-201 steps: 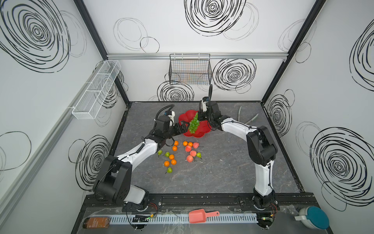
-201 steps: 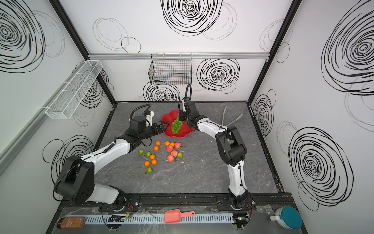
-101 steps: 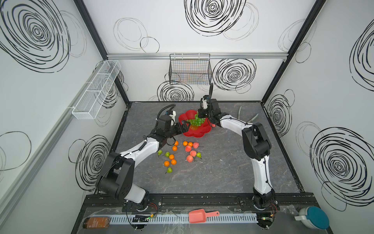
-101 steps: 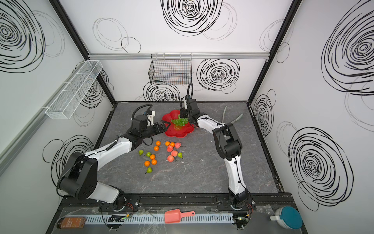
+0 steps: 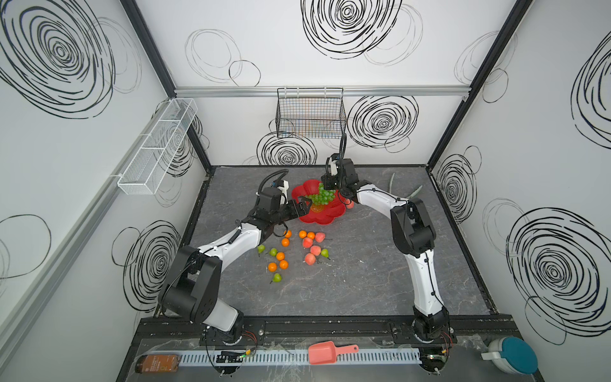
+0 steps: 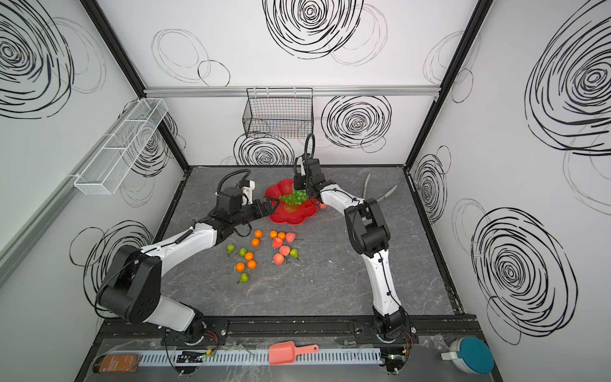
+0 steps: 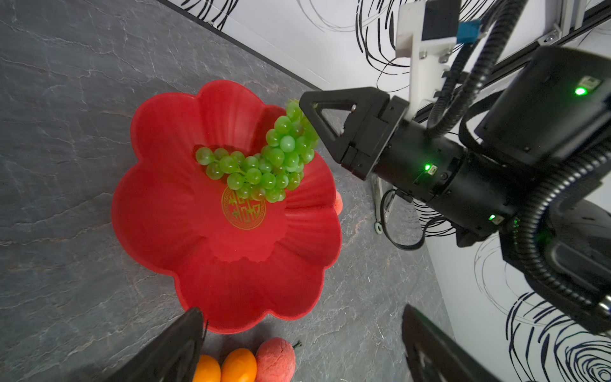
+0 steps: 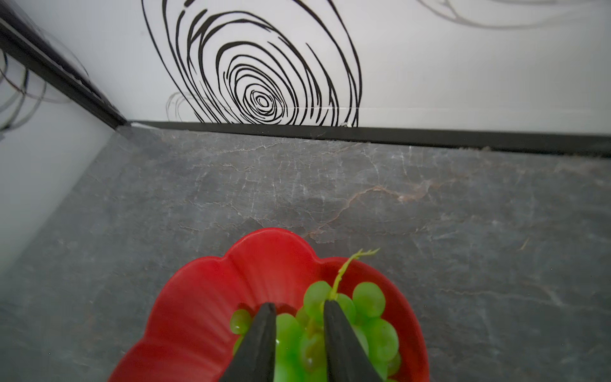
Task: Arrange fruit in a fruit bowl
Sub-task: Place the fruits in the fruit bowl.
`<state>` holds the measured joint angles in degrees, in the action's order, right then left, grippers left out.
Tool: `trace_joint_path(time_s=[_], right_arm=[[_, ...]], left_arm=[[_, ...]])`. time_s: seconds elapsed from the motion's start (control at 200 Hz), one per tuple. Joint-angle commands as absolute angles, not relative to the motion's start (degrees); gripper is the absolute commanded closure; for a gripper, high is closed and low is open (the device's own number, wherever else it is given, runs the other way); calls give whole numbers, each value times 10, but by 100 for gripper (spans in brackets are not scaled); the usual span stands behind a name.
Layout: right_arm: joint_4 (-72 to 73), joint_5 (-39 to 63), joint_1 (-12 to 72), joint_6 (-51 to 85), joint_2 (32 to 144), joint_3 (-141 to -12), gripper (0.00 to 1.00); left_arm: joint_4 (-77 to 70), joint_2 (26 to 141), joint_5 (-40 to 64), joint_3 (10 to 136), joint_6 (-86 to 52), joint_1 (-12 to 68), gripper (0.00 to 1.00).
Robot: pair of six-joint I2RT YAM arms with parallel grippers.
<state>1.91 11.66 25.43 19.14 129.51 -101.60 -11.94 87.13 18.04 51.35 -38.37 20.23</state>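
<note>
Two arms (image 5: 231, 241) meet at the far end of the grey table (image 5: 363, 281), where the fruit bowl (image 5: 327, 216) sits flat. L gripper (image 5: 304, 205) is at the bowl's 9 o'clock rim, jaws spread wide, empty. R gripper (image 8: 299, 306) is over the bowl's 1 o'clock side, jaws slightly spread, w/ grapes (image 7: 261, 165) showing thru the gap. The bunch lies inside the bowl, running from the 1 o'clock petal to the gold emblem (image 7: 243, 211). One peach (image 5: 350, 205) lies just beside the 3 o'clock rim. At the bowl's 6 o'clock, loose on the table: 4 peaches (image 5: 309, 259), 7 tangerines (image 5: 280, 255), 4 pears (image 5: 277, 277).
</note>
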Motion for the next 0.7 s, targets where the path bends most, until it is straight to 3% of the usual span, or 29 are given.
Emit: trace_joint_path(time_s=[0.0, 0.185, 0.32, 0.69], right_arm=[[4, 117, 251, 190, 1300, -1042, 61], [-1, 120, 250, 187, 1287, -1049, 49], [0, 120, 247, 195, 1256, -1025, 49], [100, 111, 217, 239, 1054, -737, 50]], left_arm=[[-134, 877, 186, 532, -385, 207, 4], [-126, 869, 178, 531, -382, 212, 4], [-135, 852, 164, 515, -383, 220, 4], [-183, 783, 123, 432, -370, 295, 4]])
